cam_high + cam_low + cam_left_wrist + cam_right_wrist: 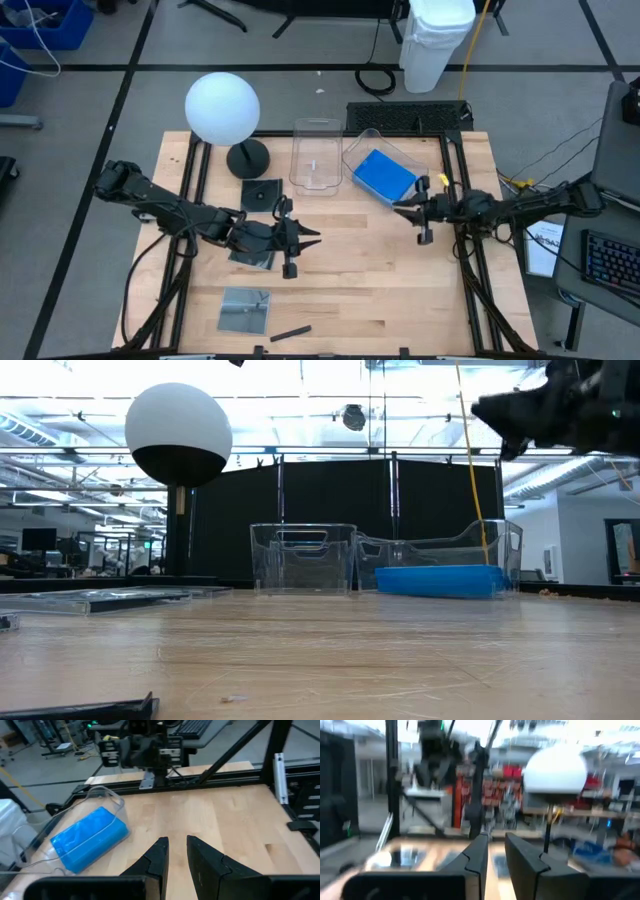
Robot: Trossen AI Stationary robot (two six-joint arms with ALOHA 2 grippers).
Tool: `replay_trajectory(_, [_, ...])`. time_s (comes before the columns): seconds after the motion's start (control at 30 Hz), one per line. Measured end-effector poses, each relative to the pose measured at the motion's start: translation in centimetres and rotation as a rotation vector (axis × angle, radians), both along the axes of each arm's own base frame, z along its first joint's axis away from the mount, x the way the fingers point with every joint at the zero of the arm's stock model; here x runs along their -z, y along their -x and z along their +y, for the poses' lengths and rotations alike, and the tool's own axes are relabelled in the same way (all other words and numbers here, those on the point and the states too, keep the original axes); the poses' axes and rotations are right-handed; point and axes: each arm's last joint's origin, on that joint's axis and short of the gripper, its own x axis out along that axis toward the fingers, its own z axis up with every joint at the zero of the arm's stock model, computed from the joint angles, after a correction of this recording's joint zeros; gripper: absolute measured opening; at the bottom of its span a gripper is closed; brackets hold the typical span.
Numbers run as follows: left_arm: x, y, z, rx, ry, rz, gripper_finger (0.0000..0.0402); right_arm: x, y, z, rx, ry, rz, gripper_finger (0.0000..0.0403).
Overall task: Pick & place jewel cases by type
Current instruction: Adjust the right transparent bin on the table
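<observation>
While the blue cases (383, 175) already sit stacked in the right-hand clear tub (380, 160) in the high view, the dark ones are still out on the table: one (262, 193) beside the lamp base, one (251, 254) partly under the left arm, and a greyish one (245, 309) near the front edge. The second tub (316, 155) appears empty, so sorting looks about half done. The left gripper (312, 237) hangs mid-table and the right gripper (405, 211) sits just in front of the blue stack; neither carries anything.

From the low view, the blue stack (440, 580) rests inside its tub (440, 560), the other tub (303, 558) stands bare beside it, and flat cases (100, 598) lie far left.

In the left wrist view, the left gripper (177, 851) shows its fingers nearly together, empty, over bare wood, with the blue cases (90, 840) off to the side.

In the right wrist view, the right gripper (495, 849) is likewise narrow and empty, facing the lamp (555, 770).
</observation>
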Motion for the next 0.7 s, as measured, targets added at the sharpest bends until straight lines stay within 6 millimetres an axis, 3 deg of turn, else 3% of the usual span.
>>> replay_trajectory(0.2, [0.4, -0.7, 1.5, -0.061, 0.026, 0.011, 0.0076, 0.7, 0.5, 0.4, -0.079, 0.012, 0.093, 0.0055])
replay_trajectory(0.53, [5.8, -3.2, 3.9, 0.021, 0.053, 0.28, 0.0076, 1.8, 0.8, 0.8, -0.176, 0.028, 0.206, 0.0051])
replay_trajectory(0.7, [6.9, -3.5, 4.7, 0.012, -0.002, 0.341, 0.0076, 2.0, 0.8, 0.8, -0.188, 0.006, 0.226, 0.0045])
